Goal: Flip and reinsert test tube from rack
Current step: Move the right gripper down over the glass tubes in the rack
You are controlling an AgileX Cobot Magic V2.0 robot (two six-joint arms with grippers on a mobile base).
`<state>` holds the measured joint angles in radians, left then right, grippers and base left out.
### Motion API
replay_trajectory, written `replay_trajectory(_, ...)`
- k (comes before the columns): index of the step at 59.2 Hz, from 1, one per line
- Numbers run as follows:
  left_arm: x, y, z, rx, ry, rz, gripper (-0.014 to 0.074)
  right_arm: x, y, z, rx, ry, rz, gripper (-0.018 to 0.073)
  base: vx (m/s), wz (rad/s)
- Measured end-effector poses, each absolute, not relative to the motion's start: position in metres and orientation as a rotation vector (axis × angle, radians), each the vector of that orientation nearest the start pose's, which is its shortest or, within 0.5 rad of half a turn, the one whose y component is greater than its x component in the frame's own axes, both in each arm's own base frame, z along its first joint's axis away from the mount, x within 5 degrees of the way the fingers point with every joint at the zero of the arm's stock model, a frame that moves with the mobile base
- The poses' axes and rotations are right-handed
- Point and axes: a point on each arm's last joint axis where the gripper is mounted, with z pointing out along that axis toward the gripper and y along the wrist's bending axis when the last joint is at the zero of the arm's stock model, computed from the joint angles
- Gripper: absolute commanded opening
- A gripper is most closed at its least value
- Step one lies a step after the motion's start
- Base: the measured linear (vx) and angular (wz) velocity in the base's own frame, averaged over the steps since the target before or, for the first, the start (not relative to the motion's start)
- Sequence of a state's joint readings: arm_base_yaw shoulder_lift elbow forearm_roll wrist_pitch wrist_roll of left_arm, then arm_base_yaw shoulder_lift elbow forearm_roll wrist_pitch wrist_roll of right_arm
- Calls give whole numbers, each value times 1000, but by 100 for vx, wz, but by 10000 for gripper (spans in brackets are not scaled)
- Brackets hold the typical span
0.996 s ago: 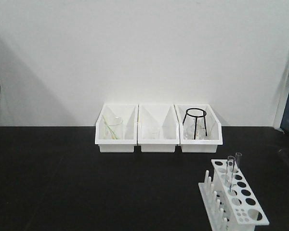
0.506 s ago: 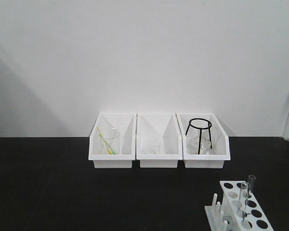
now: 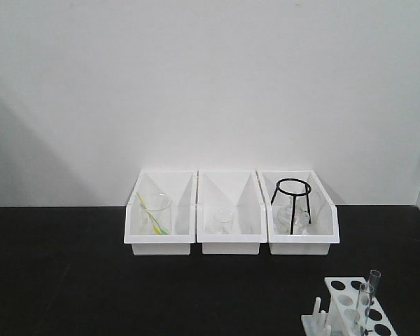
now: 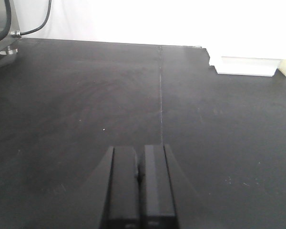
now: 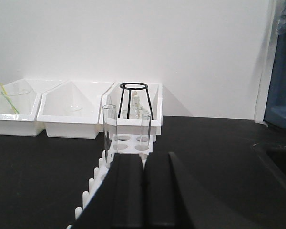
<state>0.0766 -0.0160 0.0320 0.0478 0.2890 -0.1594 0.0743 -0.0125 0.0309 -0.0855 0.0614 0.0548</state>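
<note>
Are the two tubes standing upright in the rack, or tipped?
Upright. In the right wrist view, both tubes stand vertical in holes at the far end of the rack; neither leans.

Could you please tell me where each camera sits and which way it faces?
Exterior front: raised, facing the wall across the table; sees three white bins, test tube rack lower right; no robot parts.
Left wrist: low behind the shut left tool, facing the wall across the table.
Right wrist: low behind the shut right tool, facing the rack, two test tubes, bins.
Shared: front and right wrist both show rack, tubes, bins.
</note>
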Motion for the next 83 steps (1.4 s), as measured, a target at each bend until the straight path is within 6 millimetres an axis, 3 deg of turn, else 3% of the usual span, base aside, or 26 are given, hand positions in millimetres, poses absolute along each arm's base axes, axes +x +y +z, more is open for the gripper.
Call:
replay_trajectory(40, 54, 5, 177, -179, 1779, -14, -6, 56, 4, 208, -61, 1475, 55, -8, 0, 0)
replay_trajectory(53, 54, 5, 177, -179, 1779, -14, -6, 55, 4, 249, -57, 1469, 52, -7, 0, 0)
replay_trajectory(66, 54, 5, 177, -179, 1779, -14, -6, 78, 5, 274, -61, 1567, 50, 21, 0, 0)
replay_trajectory(74, 54, 5, 177, -179, 1779, -14, -6, 101, 8, 270, -67, 1650, 51, 76, 0, 0)
replay_trajectory(83, 54, 5, 177, -179, 1779, -14, -6, 125, 10, 258, -74, 1735, 54, 200, 0, 0)
